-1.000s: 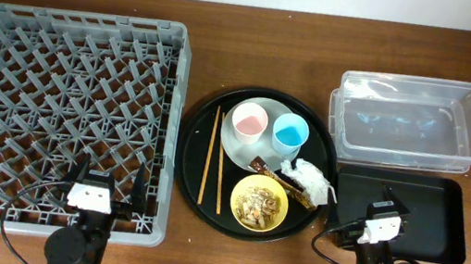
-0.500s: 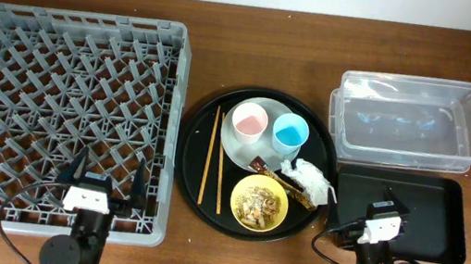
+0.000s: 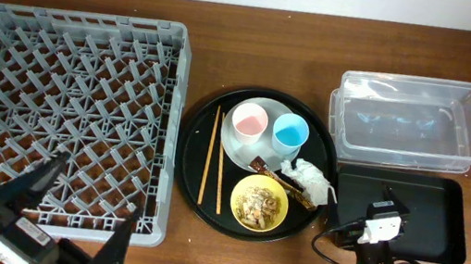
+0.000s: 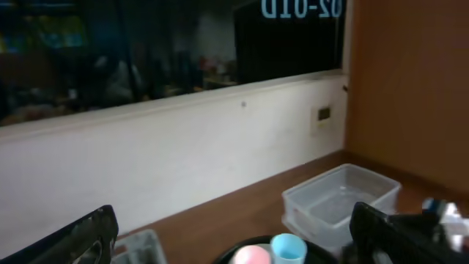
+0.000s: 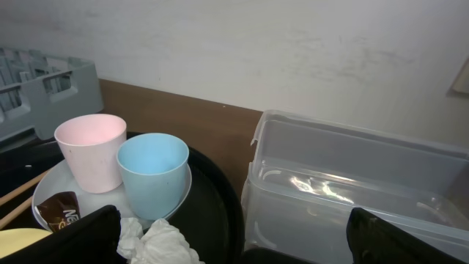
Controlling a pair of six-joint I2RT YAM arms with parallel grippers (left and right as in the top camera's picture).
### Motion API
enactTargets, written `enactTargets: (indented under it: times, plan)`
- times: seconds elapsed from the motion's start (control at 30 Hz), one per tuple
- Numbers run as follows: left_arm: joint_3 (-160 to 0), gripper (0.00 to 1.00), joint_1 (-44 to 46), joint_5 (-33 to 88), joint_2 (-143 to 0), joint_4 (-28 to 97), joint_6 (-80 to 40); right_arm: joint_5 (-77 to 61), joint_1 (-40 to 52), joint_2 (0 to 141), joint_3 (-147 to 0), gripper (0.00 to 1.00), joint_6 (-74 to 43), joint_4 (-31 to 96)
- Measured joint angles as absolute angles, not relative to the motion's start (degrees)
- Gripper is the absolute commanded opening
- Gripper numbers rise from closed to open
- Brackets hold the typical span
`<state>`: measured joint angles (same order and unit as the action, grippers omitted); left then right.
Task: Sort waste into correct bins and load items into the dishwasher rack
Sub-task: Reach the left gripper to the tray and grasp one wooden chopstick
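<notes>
The pink cup [image 3: 248, 121] and blue cup [image 3: 290, 135] stand on the pale plate [image 3: 237, 148]. Next to them are the yellow bowl [image 3: 259, 203] holding beige scraps, two chopsticks [image 3: 210, 156], the white napkin [image 3: 311, 179] and the brown wrapper [image 3: 268, 167]. The grey rack [image 3: 63, 97] is at the left. The clear tub [image 3: 410, 121] and the black rectangular tray [image 3: 440, 219] are at the right. My left gripper [image 3: 71, 220] is open and empty, high over the rack's front edge. My right gripper [image 3: 386, 211] is open and empty over the black tray's left end. The right wrist view shows the cups [image 5: 152, 172], the napkin [image 5: 157, 242] and the tub [image 5: 352, 183].
All the dishes and waste lie on a large round black tray [image 3: 199, 127] between the rack and the bins. The left wrist view looks across the table at the far wall, with the cups [image 4: 287, 249] and the tub [image 4: 341, 198] low in it.
My left gripper has risen and swung to the front left, so it now looks much larger, with its fingers spread wide. The right arm has not moved.
</notes>
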<state>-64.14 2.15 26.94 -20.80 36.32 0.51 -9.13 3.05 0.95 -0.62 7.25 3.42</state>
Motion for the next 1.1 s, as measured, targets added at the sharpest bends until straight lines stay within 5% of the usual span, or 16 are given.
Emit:
enactTargets:
  times: [0.2,0.33,0.37,0.4,0.43,0.47,0.63,0.7,0.8,1.1]
  plan:
    - [-66.7,0.99,2.2,14.0,-25.7,52.8,-18.2,-9.1,3.0,0.9,-0.6,0.99,7.3,3.4]
    - [-92.4,0.99,2.2,14.4,-60.8,77.5,-13.4,-9.1,3.0,1.0,-0.6,0.99,7.2,3.4]
    - [-96.6,0.84,2.2,17.1,-67.9,83.5,-12.8,-9.1,3.0,1.0,-0.6,0.99,7.3,3.4]
    - [-97.4,0.58,2.2,18.5,-72.1,84.6,-12.6,-9.1,3.0,1.0,-0.6,0.98,7.2,3.4]
    - [-97.7,0.17,2.2,19.6,-76.8,86.7,-12.3,-9.1,3.0,1.0,-0.6,0.99,7.3,3.4]
    - [-97.6,0.01,2.4,19.9,-79.2,88.0,-12.3,-9.1,3.0,1.0,-0.6,0.99,7.2,3.4]
    - [-83.6,0.08,17.3,20.6,-86.1,75.3,-13.3,-9.1,3.0,1.0,-0.6,0.99,7.2,3.4]
    - [-78.5,0.26,21.2,19.3,-86.7,70.6,-16.6,-9.1,3.0,1.0,-0.6,0.99,7.3,3.4]
    - [-73.8,0.34,26.1,12.1,-87.7,62.2,-19.4,-9.1,3.0,1.0,-0.6,0.99,7.2,3.4]
    - [-68.8,0.35,34.2,-4.5,-88.8,49.7,-22.4,-9.1,3.0,1.0,-0.6,0.99,7.2,3.4]
